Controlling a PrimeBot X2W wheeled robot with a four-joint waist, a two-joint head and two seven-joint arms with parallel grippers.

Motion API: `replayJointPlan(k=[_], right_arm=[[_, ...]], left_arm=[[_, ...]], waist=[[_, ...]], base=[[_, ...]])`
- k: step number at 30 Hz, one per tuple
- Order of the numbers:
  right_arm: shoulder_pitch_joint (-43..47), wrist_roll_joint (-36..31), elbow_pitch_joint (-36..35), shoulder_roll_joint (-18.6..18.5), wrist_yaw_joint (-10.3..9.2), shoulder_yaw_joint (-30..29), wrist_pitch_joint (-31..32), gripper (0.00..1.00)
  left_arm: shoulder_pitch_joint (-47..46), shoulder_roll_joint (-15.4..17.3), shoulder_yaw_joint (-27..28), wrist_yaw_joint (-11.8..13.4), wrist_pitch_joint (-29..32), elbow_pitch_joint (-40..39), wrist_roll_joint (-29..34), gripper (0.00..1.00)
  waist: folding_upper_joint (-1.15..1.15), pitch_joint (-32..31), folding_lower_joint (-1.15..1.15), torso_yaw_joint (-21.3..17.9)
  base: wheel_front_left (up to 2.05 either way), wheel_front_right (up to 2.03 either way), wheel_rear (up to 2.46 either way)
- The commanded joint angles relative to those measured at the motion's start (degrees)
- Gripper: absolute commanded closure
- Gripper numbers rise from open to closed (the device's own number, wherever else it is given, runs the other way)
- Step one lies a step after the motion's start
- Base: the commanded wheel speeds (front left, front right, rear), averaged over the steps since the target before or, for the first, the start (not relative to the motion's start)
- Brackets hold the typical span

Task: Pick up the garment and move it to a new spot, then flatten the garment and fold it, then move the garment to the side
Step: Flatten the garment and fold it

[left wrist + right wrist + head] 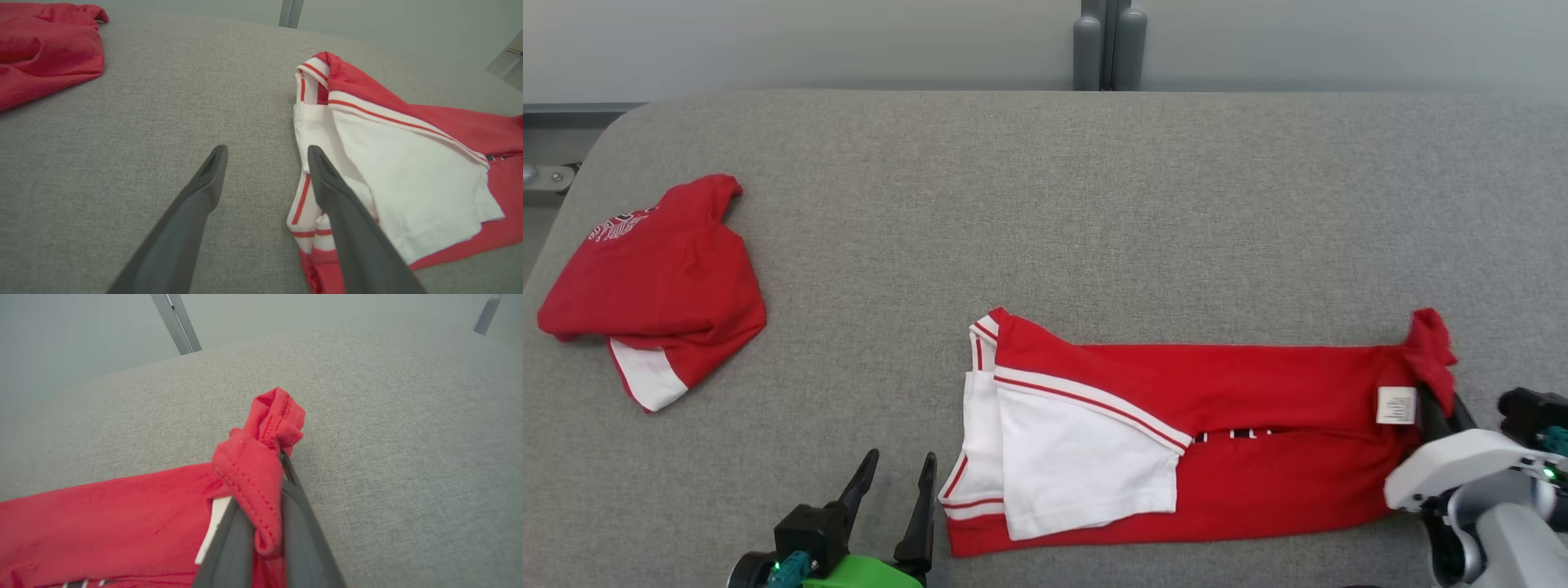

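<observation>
Head view: we are seeing the red garment (1258, 408) lying folded on the near side of the grey table (1045, 180), bare room behind it. Left wrist view: our left gripper (265, 153) is hanging spread wide beside its sleeve. Right wrist view: our right gripper (282, 469) is pinching its corner.

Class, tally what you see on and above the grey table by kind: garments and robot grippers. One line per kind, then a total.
Garments: 2 (folded red-and-white cloth shirt, crumpled red cloth shirt)
Grippers: 2 (left dark two-fingered gripper, right dark two-fingered gripper)
Total: 4
</observation>
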Motion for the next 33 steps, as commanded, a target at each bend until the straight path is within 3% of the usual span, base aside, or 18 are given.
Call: replayJointPlan(k=[1,7,8,13,23,29,30,31,32,33], right_arm=[[0.0,0.0,-1.6,0.6,-0.08,1.7,0.0,1.00],[0.2,1.9,-10.6,2.1,-0.08,14.4,0.8,1.00],[-0.1,2.5,-13.3,2.6,-0.08,18.9,2.1,1.00],[-1.5,4.2,-17.6,4.0,-0.08,28.5,5.1,1.00],[-6.3,3.3,-11.8,6.4,-0.06,37.1,5.9,1.00],[-8.6,3.8,-6.8,7.6,-0.06,38.3,4.3,1.00],[-9.2,3.9,-5.8,7.9,-0.06,38.5,3.9,0.90],[-9.7,4.0,-4.7,8.1,-0.06,38.3,3.4,0.50],[-10.3,4.2,-3.8,8.3,-0.06,38.2,2.9,0.00],[-10.7,4.7,-3.2,8.6,-0.06,37.9,2.3,0.00]], left_arm=[[-0.2,0.1,0.0,-0.1,0.0,0.1,-0.3,0.00],[-0.7,0.1,-1.4,-0.1,0.0,0.8,-0.7,0.00],[-1.1,0.1,-2.2,-0.1,0.0,0.9,-1.0,0.00],[-1.1,0.1,-4.2,-0.1,0.0,1.3,-1.9,0.00],[-1.3,0.1,-8.1,0.2,0.0,2.1,-3.7,0.00],[-1.2,0.1,-8.4,0.3,0.0,2.3,-3.8,0.00],[-1.1,0.1,-8.3,0.3,0.0,2.3,-3.7,0.00],[-1.1,0.1,-8.2,0.3,0.0,2.4,-3.6,0.00],[-1.3,0.1,-8.0,0.3,0.0,2.4,-3.6,0.00],[-1.5,0.1,-7.9,0.3,0.0,2.5,-3.6,0.00]], waist=[[0.00,-0.1,0.00,-0.2],[0.00,-0.5,0.00,0.3],[0.00,-0.7,0.00,1.0],[0.00,-0.9,0.00,4.0],[0.00,-0.6,0.00,12.3],[0.00,-0.2,0.00,14.1],[0.00,-0.2,0.00,14.1],[0.00,-0.1,0.00,14.0],[0.00,0.0,0.00,13.9],[0.00,0.1,0.00,13.6]], base=[[0.00,0.00,0.00],[0.00,0.00,0.00],[0.00,0.00,0.00],[0.00,0.00,0.00],[0.00,0.00,0.00],[0.00,0.00,0.00],[0.00,0.00,0.00],[0.00,0.00,0.00],[0.00,0.00,0.00],[0.00,0.00,0.00]])
